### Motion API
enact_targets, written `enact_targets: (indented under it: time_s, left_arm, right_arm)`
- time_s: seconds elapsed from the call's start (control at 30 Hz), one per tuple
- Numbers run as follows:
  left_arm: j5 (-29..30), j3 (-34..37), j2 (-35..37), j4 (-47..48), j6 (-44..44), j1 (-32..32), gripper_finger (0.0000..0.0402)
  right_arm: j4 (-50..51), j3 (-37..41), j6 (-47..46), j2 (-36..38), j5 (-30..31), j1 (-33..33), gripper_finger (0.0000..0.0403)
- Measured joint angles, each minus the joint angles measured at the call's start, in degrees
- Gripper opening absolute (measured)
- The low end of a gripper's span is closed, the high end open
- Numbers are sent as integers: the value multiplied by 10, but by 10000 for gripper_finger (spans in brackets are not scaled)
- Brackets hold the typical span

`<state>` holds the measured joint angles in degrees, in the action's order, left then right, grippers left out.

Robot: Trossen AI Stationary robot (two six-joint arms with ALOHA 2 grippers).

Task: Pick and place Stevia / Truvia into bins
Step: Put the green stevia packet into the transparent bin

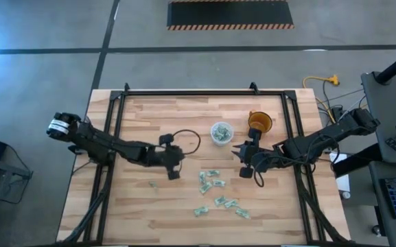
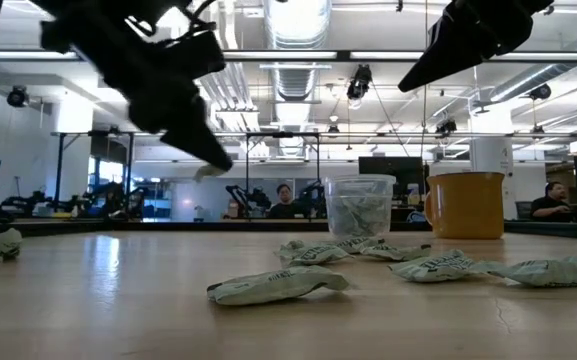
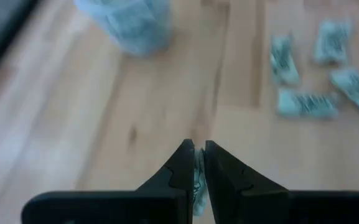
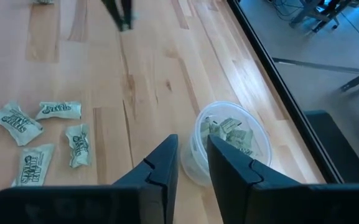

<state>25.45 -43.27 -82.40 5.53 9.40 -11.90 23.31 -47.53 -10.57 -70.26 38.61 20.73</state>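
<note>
Several pale green and white Stevia sachets [image 1: 215, 192] lie flat on the wooden table, in front of the clear cup [image 1: 221, 132], which also has sachets inside it. My left gripper [image 1: 172, 173] hangs above the table, left of the pile, shut on one sachet [image 3: 198, 180]. My right gripper [image 1: 244, 167] waits in the air to the right of the pile. Its fingers [image 4: 191, 158] stand slightly open with nothing between them, and the cup [image 4: 229, 140] shows beyond them. My left gripper pinches one sachet between its two fingers. Only a thin pale strip [image 3: 198, 177] shows in the gap, so the part held cannot be told. The fingers slant down toward the table. The sachet is lifted clear, and a pale bit shows at the fingertips [image 2: 206, 171].
An orange cup [image 1: 260, 122] stands right of the clear cup. A black cable loop [image 1: 187, 139] hangs from my left gripper. One stray sachet [image 1: 153, 184] lies near the left. Black frame rails [image 1: 115, 116] border the table.
</note>
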Motion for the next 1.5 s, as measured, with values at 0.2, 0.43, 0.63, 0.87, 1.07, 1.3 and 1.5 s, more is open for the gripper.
enact_targets:
  time_s: [0.2,0.43,0.63,0.87,1.07,1.3,1.5]
  left_arm:
    - [-15,1,-6,-87,-63,63,12]
    - [-120,1,-38,-253,-124,146,12]
    - [-234,-19,-105,-379,-129,207,12]
    - [-268,-110,-216,-384,-130,228,12]
    - [-269,-169,-261,-385,-147,228,12]
    - [-281,-173,-258,-382,-143,228,12]
    - [-324,-172,-272,-375,-128,229,14]
  right_arm:
    - [-1,1,0,0,0,0,75]
    - [-1,1,0,0,0,0,69]
    - [0,2,0,0,0,0,76]
    - [0,4,0,0,0,0,72]
    - [0,8,0,0,0,0,70]
    - [1,15,0,0,0,0,77]
    - [0,16,0,0,0,0,70]
